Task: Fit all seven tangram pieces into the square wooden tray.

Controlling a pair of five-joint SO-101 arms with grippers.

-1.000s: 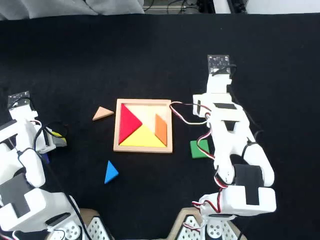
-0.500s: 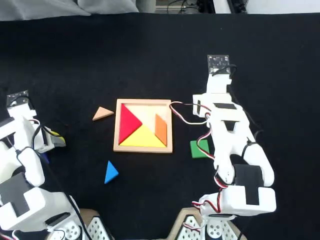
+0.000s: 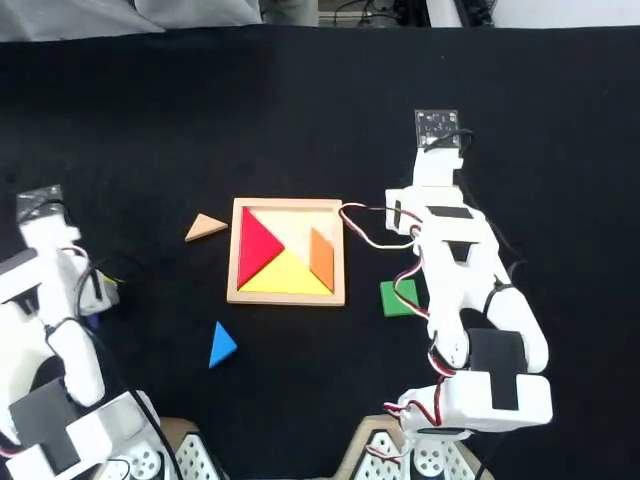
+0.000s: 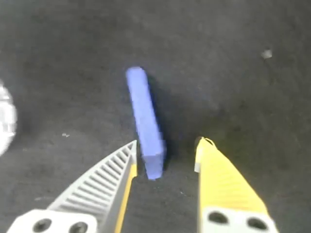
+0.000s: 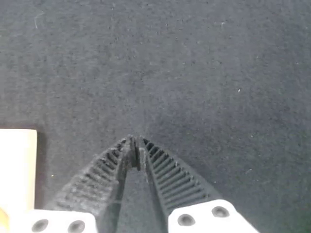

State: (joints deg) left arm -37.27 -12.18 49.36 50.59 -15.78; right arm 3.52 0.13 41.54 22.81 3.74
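Straddling a dark blue piece [image 4: 145,124] with the left tool [image 4: 165,153], spread apart and not yet pinching. Sits against or just beside the grey finger [image 4: 109,172], with a clear gap to the yellow finger [image 4: 221,182]. Appears to stand on its thin edge on the table [image 3: 300,100] close to the left edge, which probably suits a sideways squeeze better than lying flat would. Reads as the grasp step, judging by that bracketing.

Keeps the right tool [image 5: 132,148] pressed together, holding nothing, low over bare cloth just beside a corner of the tray [image 3: 286,203], likely parked out of the other arm's way.

Has three pieces seated in the tray at mid-table: red triangle [image 3: 256,248], yellow triangle [image 3: 288,273], and orange piece [image 3: 321,256] against the right wall, with bare wood above them.

Leaves the rest outside: tan triangle [image 3: 206,227] just off the tray's left side, light blue triangle [image 3: 221,344] nearer the near edge, and green square [image 3: 397,298] beside the right arm, partly hidden.

Calls for a square, gentle close, lest the upright piece topple.
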